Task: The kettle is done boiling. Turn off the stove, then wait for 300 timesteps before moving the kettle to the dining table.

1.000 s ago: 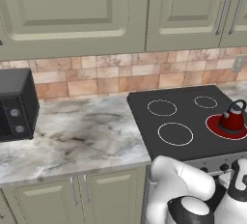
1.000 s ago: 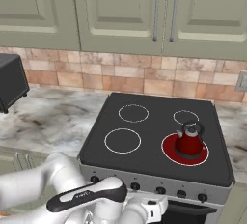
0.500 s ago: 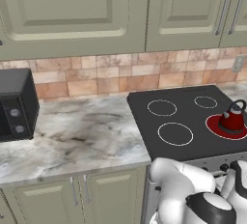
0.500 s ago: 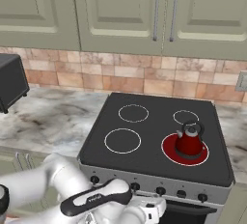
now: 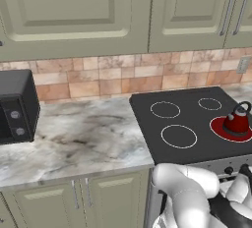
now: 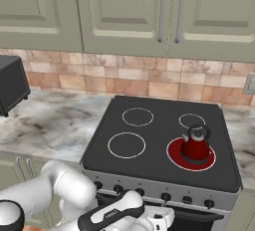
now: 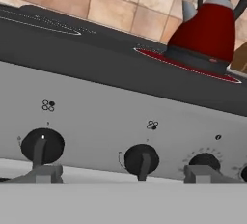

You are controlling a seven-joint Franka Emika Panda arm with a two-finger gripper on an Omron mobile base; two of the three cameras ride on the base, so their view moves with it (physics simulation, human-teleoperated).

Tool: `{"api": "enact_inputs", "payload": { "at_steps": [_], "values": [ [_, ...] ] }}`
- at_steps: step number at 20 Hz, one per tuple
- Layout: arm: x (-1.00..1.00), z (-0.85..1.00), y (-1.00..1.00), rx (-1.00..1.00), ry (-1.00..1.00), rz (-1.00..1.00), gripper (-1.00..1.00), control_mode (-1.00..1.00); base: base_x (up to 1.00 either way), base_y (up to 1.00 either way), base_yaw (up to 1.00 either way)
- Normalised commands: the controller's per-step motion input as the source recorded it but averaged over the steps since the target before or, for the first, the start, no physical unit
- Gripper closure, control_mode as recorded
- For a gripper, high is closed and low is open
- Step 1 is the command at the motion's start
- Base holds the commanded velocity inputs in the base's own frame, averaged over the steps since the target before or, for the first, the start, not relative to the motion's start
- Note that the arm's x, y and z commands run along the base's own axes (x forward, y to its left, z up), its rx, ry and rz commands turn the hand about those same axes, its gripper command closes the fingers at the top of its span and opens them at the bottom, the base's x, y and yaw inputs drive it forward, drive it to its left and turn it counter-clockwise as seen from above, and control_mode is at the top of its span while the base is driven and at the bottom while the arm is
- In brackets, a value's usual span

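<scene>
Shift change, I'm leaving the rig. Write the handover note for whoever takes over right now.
End effector: open, empty, low in front of the stove's knob row, fingers on either side of a knob without touching it.
Kettle: upright on the front right burner, which glows red.
Done: the approach to the knobs.
Left: turn that burner off, wait, then carry the kettle to the dining table.

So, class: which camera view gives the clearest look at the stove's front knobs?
The hand view: the knobs sit close and face-on, with their burner symbols readable above them. The right base view shows them as a small dark row below the cooktop, and the left base view catches one beside the arm.
</scene>
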Motion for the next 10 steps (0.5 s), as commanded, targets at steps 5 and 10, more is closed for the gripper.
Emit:
{"api": "enact_inputs", "payload": {
  "at_steps": [5,10],
  "values": [
    [0.01,-0.05,-0.11,0.0,-0.02,0.0,-1.0,-1.0,0.0,0.0,0.0],
    [0.01,0.0,0.0,0.0,-0.03,0.0,-1.0,-1.0,0.0,0.0,0.0]
  ]
}}
